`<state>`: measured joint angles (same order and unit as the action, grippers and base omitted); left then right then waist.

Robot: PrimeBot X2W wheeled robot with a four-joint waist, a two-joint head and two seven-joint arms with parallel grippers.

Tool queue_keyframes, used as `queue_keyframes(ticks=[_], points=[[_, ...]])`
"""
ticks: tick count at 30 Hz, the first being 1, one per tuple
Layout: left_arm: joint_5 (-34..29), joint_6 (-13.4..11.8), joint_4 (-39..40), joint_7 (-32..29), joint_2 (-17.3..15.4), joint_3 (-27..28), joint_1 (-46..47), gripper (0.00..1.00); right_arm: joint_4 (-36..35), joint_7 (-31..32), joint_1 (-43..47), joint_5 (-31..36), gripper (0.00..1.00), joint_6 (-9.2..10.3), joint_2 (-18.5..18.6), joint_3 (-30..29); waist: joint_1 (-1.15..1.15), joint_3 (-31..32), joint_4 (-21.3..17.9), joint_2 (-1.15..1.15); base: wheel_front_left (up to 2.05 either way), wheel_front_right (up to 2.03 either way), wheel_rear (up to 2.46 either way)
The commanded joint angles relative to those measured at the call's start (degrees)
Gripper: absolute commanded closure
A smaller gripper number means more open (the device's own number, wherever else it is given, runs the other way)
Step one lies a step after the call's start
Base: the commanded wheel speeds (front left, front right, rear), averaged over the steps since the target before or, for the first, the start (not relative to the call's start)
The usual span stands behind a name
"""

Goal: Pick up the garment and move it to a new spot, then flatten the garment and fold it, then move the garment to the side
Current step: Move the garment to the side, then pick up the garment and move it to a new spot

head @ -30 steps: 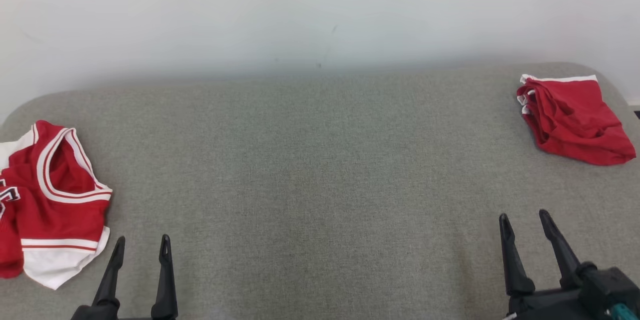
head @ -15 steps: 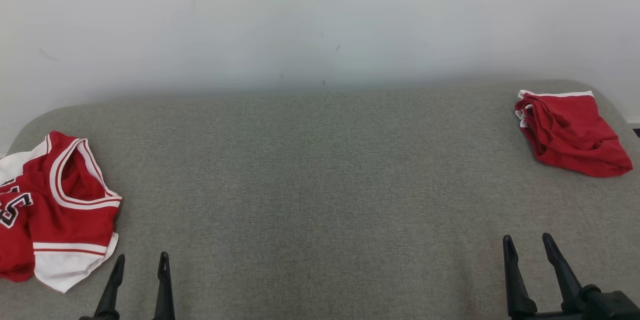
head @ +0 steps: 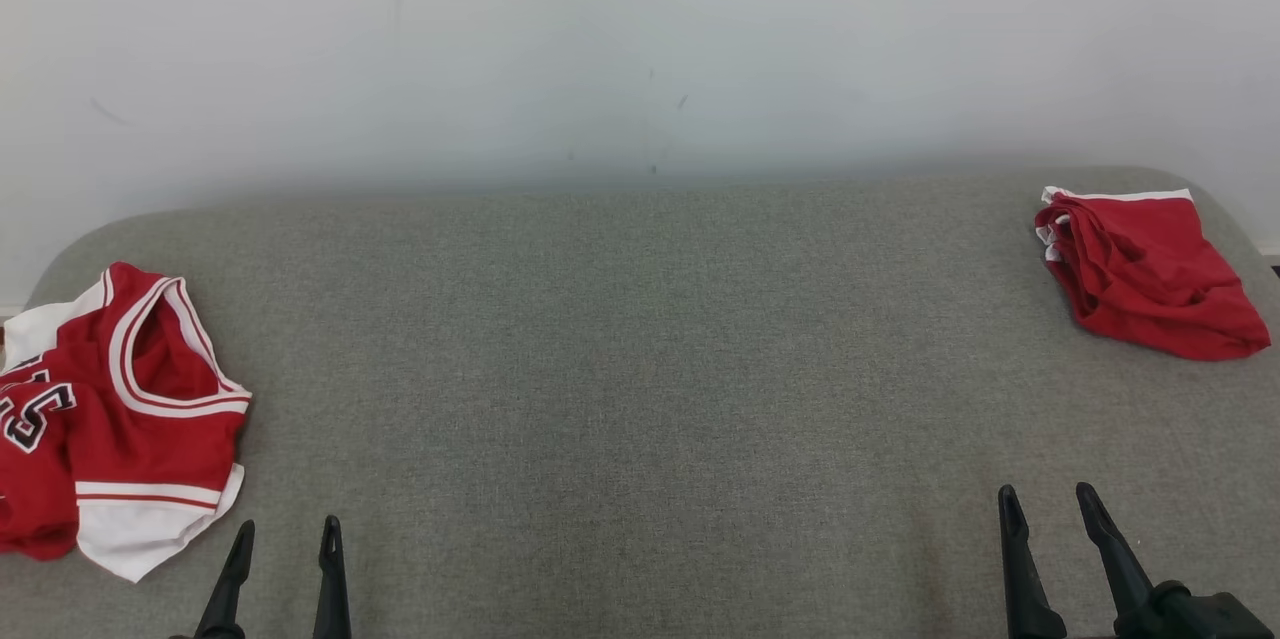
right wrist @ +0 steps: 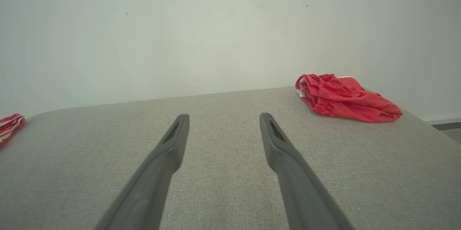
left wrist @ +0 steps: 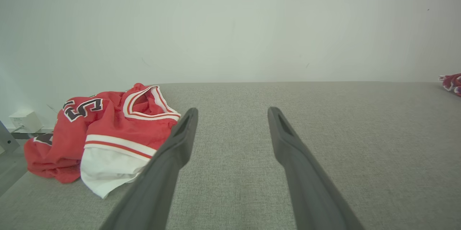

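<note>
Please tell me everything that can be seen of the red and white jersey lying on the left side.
The jersey is a red top of thin, smooth-looking cloth, with white-and-red trim round an opening, a white band at the hem and black numerals edged in white, partly hidden in folds. It lies crumpled at the left end of the grey fabric surface, which alone touches it. The open left gripper stands beside its hem, apart.

Red jersey (left wrist: 119, 129): black, white-edged "5" legible; neighbouring character lost in folds.
</note>
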<state>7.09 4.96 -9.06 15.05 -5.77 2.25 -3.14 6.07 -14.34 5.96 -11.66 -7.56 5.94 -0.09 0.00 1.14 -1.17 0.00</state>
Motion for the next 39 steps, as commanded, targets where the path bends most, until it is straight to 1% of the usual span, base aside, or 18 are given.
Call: queue_keyframes(ticks=[1, 11, 17, 24, 33, 34, 39], points=[[0.5, -0.3, -0.1, 0.2, -0.3, 0.0, 0.3, 0.0, 0.1, -0.2, 0.6, -0.5, 0.0, 0.16, -0.1, -0.1, 0.0, 0.0, 0.0, 0.0, 0.0, 0.0, 0.0], [0.9, -0.6, -0.3, -0.1, -0.8, -0.6, 0.7, 0.0, 0.3, -0.3, 0.8, -0.3, 0.0, 0.16, -0.5, -0.7, 0.0, 0.0, 0.7, 0.0, 0.0, 0.0, 0.0], [1.1, -0.8, -0.4, -0.4, -1.2, -0.8, 1.5, 0.0, 0.4, -0.4, 0.9, -0.6, 0.0, 0.16, -0.8, -0.7, 0.0, -0.2, 3.0, 0.0, 0.0, 0.0, 0.0], [1.3, -1.3, 0.0, -1.0, -1.7, -1.0, 1.9, 0.0, 0.6, -0.4, 1.1, -0.8, 0.0, 0.15, -1.4, -0.4, 0.0, -0.8, 8.4, 0.0, 0.0, 0.0, 0.0], [1.4, -1.9, 0.3, -1.3, -2.2, -1.0, 2.0, 0.0, 1.2, -0.6, 0.1, -0.9, 0.0, 0.16, -1.6, 0.1, 0.0, -2.3, 16.9, 0.0, 0.0, 0.0, 0.0], [1.4, -1.9, 0.3, -1.3, -2.2, -1.0, 2.0, 0.0, 1.2, -0.6, 0.1, -0.9, 0.0, 0.16, -1.6, 0.1, 0.0, -2.3, 16.9, 0.0, 0.0, 0.0, 0.0], [2.0, -2.4, 0.3, -1.3, -2.2, -0.8, 1.7, 0.0, 1.5, -0.7, -0.5, -1.0, 0.0, 0.15, -1.3, 0.7, 0.0, -2.9, 21.0, 0.0, 0.0, 0.0, 0.0]])
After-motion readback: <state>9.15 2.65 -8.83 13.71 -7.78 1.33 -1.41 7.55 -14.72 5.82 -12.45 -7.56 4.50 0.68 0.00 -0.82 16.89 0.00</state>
